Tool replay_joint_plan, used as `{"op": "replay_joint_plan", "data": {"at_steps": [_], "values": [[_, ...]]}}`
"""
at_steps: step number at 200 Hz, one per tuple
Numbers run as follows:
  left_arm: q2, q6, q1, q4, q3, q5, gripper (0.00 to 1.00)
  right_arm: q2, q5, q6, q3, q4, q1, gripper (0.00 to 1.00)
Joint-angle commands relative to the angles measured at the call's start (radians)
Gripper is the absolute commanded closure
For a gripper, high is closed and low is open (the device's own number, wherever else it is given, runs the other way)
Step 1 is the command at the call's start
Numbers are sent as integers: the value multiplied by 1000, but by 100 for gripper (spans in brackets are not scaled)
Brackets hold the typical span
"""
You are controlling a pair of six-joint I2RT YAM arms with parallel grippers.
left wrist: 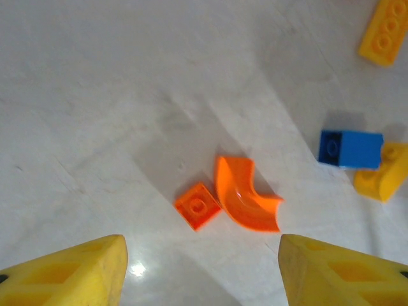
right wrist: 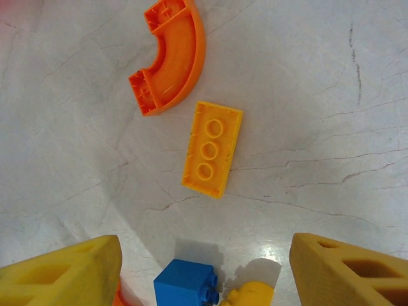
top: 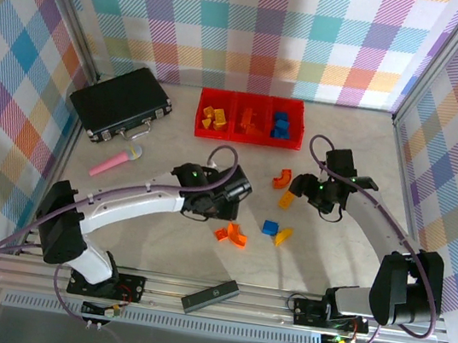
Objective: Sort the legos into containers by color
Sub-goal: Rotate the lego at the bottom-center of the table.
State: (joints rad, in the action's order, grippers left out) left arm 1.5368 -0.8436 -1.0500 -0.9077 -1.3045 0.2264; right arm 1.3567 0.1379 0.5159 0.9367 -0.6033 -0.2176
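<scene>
Containers (top: 246, 140): three red bins joined in a row on a pale table, with yellow bricks (top: 213, 117) in the left bin, orange bricks (top: 251, 121) in the middle and blue bricks (top: 281, 125) in the right.
Loose legos: a handful lie scattered on the table, all on the near side of the containers.
Curved orange piece (right wrist: 169, 57): the loose piece closest to the containers, in front of the right bin.
Yellow plate (right wrist: 212, 148): studs down, just beyond the curved piece from the containers, near it but apart.
Blue brick (left wrist: 350, 148): farther out from the right bin, with a yellow wedge (left wrist: 382, 172) right beside it.
Orange pair: a small square (left wrist: 198, 205) and a second curve (left wrist: 245, 201) lie side by side, farthest from the containers, in front of the middle bin.
Left gripper (left wrist: 201, 255): fingers spread and empty, above the orange pair.
Right gripper (right wrist: 204, 245): fingers apart, nothing between them, above the yellow plate and the blue brick.
Black case (top: 121, 104): closed, lying left of the containers.
Pink stick (top: 116, 161): left of the containers and nearer than the case.
</scene>
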Motion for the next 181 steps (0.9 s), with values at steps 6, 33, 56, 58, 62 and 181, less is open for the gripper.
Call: {"op": "replay_joint_plan", "data": {"at_steps": [6, 33, 56, 58, 62, 181], "values": [[46, -162, -94, 59, 48, -36, 36, -13, -40, -11, 14, -30, 0, 29], [89, -231, -170, 136, 70, -56, 34, -38, -38, -13, -2, -29, 46, 28], [130, -231, -182, 154, 59, -84, 25, -60, -21, -23, -8, -34, 89, 28], [133, -228, -183, 158, 60, -87, 24, -62, -20, -23, -9, -35, 91, 28], [138, -224, -182, 166, 59, -95, 23, -65, -19, -25, -9, -38, 95, 28], [294, -179, -110, 296, 57, -179, 17, -123, 3, -20, -53, -37, 115, 27]]}}
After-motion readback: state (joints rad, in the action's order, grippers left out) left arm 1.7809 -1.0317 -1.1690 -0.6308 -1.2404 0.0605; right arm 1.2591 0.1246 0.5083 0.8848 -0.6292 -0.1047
